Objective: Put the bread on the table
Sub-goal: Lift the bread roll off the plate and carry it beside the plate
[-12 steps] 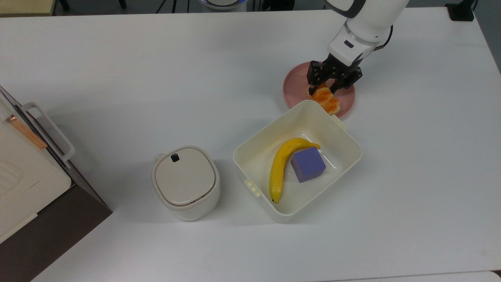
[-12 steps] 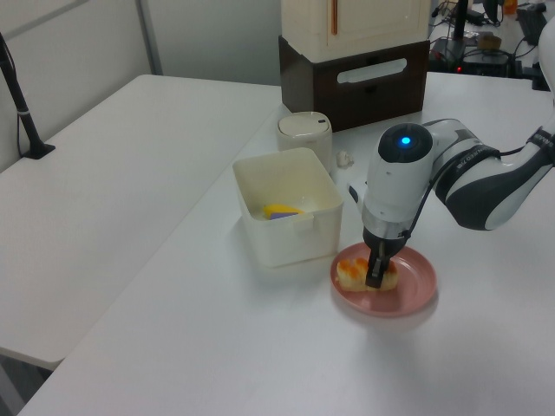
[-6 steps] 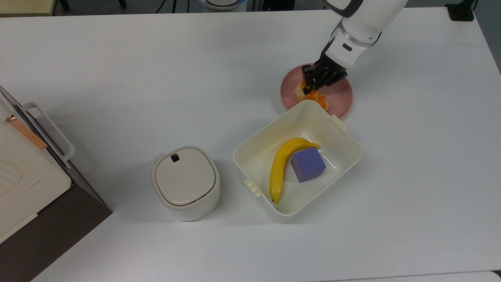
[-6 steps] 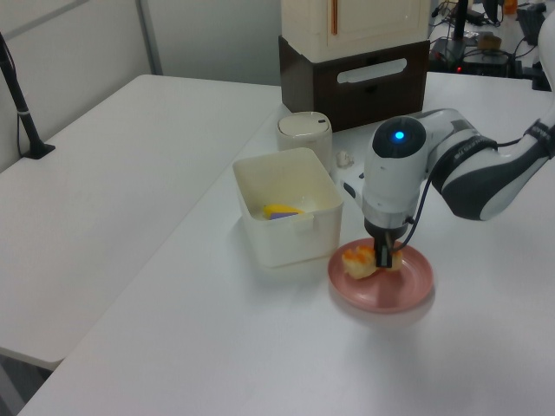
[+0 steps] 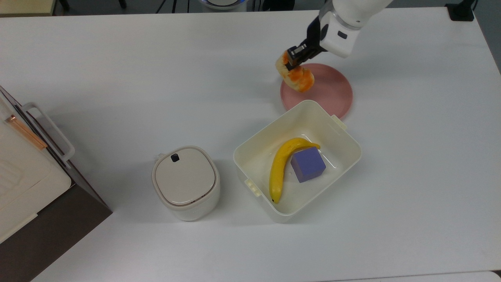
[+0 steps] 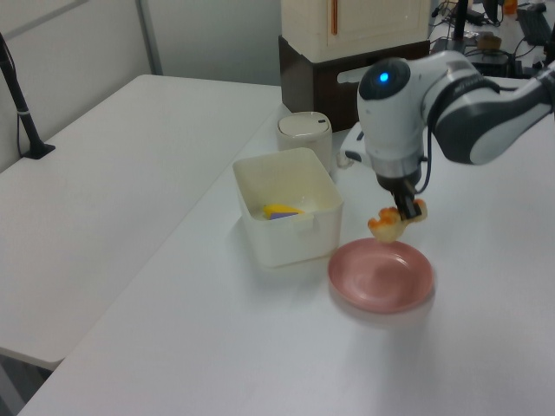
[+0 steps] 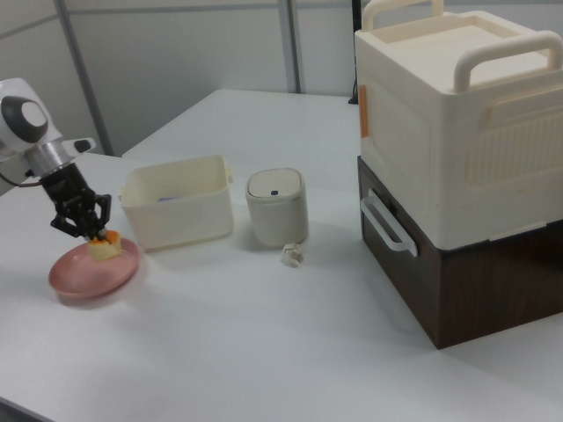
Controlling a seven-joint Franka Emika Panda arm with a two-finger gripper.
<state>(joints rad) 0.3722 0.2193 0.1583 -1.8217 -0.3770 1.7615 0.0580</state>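
Orange-topped bread (image 5: 296, 76) hangs pinched in the gripper (image 5: 294, 59), lifted clear above the pink plate (image 5: 328, 91), so the pickup looks done and what remains is carrying it aside and setting it on the white table (image 5: 156, 78).

Open table (image 5: 156, 62) spans the upper left and centre of the top view. The lower right is also unobstructed. Obstacles: pink plate (image 5: 332, 88) at upper right, touching the cream tub (image 5: 344, 156) at centre; lidded bin (image 5: 184, 182) lower centre-left; stacked boxes (image 5: 23, 188) at the left edge.
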